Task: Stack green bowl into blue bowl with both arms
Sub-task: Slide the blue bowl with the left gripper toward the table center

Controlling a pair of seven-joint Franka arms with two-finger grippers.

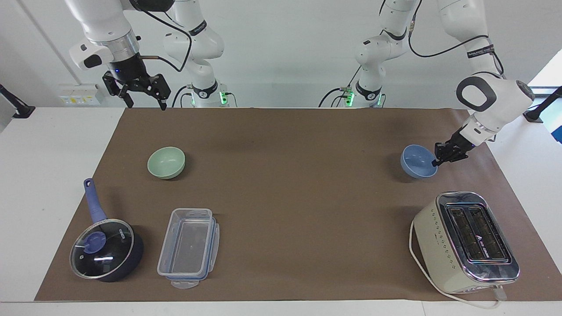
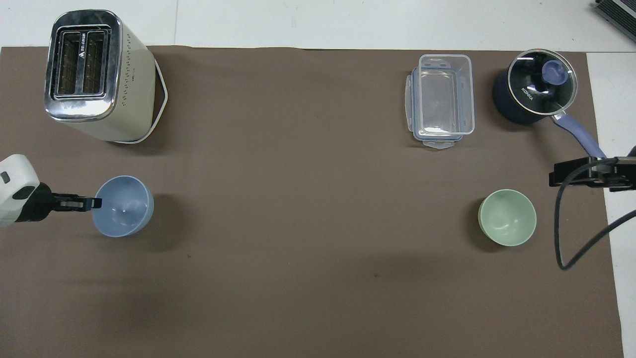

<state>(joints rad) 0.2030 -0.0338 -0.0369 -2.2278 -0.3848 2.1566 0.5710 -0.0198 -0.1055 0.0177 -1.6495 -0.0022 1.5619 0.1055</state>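
Note:
The blue bowl (image 1: pixel 418 161) hangs a little above the brown mat at the left arm's end of the table, slightly tilted. My left gripper (image 1: pixel 435 161) is shut on its rim from the side; both also show in the overhead view, the bowl (image 2: pixel 124 206) and the gripper (image 2: pixel 97 203). The green bowl (image 1: pixel 166 162) stands upright on the mat at the right arm's end, also seen from overhead (image 2: pixel 507 217). My right gripper (image 1: pixel 142 98) is open and empty, raised over the mat's edge at the right arm's end, apart from the green bowl.
A cream toaster (image 1: pixel 467 241) with a white cord stands farther from the robots than the blue bowl. A clear plastic container (image 1: pixel 189 248) and a lidded blue-handled saucepan (image 1: pixel 105 248) stand farther out than the green bowl.

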